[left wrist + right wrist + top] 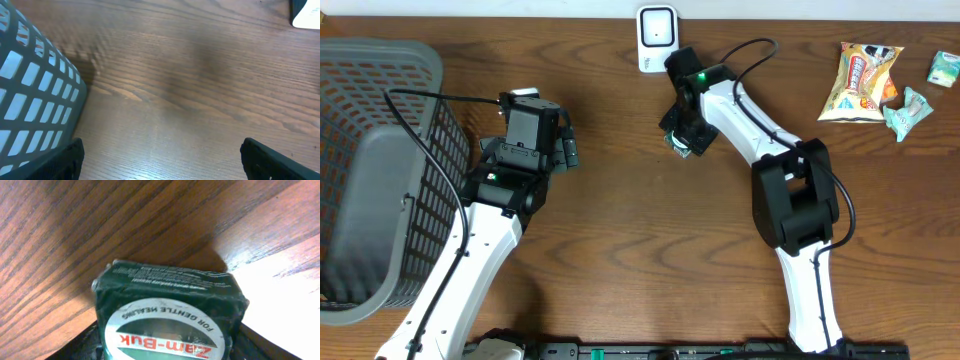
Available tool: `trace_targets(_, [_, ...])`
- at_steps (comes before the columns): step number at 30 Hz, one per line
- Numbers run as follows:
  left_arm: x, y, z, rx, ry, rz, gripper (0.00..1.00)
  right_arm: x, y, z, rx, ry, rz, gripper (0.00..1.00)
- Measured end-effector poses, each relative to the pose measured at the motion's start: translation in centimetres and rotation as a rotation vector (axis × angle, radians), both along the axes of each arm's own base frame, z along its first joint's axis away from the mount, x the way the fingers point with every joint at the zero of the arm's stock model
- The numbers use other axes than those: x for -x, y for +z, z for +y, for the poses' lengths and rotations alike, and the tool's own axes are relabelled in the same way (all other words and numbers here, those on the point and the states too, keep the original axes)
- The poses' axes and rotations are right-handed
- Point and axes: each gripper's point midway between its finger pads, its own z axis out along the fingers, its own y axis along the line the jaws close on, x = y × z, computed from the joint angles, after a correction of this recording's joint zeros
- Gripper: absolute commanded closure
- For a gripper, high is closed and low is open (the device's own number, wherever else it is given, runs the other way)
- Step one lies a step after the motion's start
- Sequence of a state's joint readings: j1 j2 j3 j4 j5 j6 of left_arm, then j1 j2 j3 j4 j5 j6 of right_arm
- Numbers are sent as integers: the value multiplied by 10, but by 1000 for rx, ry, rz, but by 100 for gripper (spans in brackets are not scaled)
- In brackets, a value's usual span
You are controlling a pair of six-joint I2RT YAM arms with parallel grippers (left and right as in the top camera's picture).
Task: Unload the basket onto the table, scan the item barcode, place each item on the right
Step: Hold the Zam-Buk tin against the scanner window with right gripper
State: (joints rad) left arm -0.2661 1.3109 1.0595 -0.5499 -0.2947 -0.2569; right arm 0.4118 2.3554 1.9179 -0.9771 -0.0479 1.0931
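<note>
**Q:** How is the right gripper [167,347] set?

**A:** Its jaws are seen partly open, one on each side of the green Zam-Buk box [167,305]. Whether the fingers press on the box cannot be told from the wrist view.

**Q:** Where is the box located?

**A:** It is found between the right fingers, over the wooden table [620,230], near the white scanner [657,38] at the far edge. Its round label is turned toward the wrist camera.

**Q:** And the left gripper [167,162]?

**A:** It is seen wide open with nothing held, over bare wood beside the grey basket [370,120].
</note>
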Motion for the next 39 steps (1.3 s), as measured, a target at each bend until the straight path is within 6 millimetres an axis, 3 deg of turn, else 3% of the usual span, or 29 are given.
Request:
trace_targets(3, [0,0,0,0,0,0,2,-1,0,-1,-5,10,1,47])
trace_targets(4, [0,0,0,0,0,0,2,-2,2,-2,-6,18,-2,56])
trace_targets(5, [0,0,0,0,0,0,2,-5,3,-2,-8,25,-8,58])
trace_targets(13, [0,0,0,0,0,0,2,-46,49,3,-53,125,-156,50])
trace_targets(16, [0,0,0,0,0,0,2,-62,65,8,-67,160,-229,52])
trace_targets(28, [0,0,0,0,0,0,2,-147,138,43,-129,318,-712,46])
trace_targets(32, [0,0,0,0,0,0,2,-166,163,48,-108,347,-853,46])
trace_targets(39, [0,0,0,0,0,0,2,-185,190,43,20,362,-1004,45])
